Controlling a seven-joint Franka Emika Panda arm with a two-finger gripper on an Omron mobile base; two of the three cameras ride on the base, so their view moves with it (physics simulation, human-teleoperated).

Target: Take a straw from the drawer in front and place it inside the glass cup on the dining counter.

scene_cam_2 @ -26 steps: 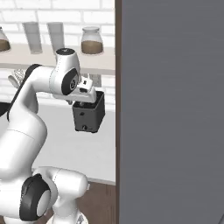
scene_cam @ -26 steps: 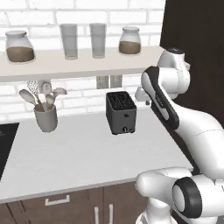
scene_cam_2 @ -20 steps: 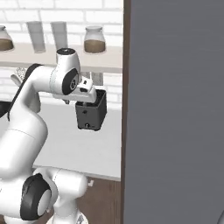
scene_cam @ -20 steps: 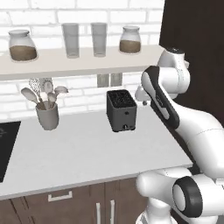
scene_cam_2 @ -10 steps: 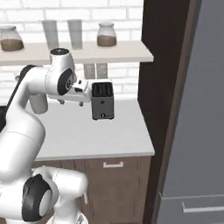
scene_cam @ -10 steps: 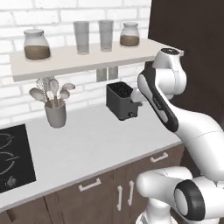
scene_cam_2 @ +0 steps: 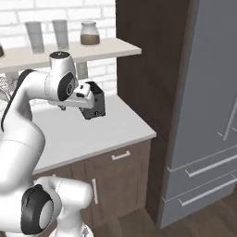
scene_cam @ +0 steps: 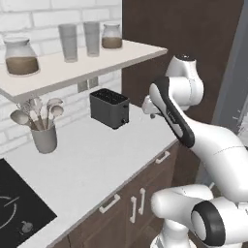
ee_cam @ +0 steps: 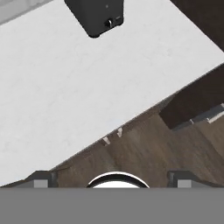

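Task barely begun: dark brown flat-front wooden drawer (scene_cam_2: 119, 159) under the white table (scene_cam: 92, 160) looks closed, no green straw visible, pincer (ee_cam: 109, 179) tips spread apart, holding nothing.

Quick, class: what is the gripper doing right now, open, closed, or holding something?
Gripper: open above the worktop edge, its tips wide apart, holding nothing.

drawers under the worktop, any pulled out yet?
Shut. The drawer fronts under the white worktop sit flush with the cabinet face in both base views; in the hand view none juts past the worktop's edge.
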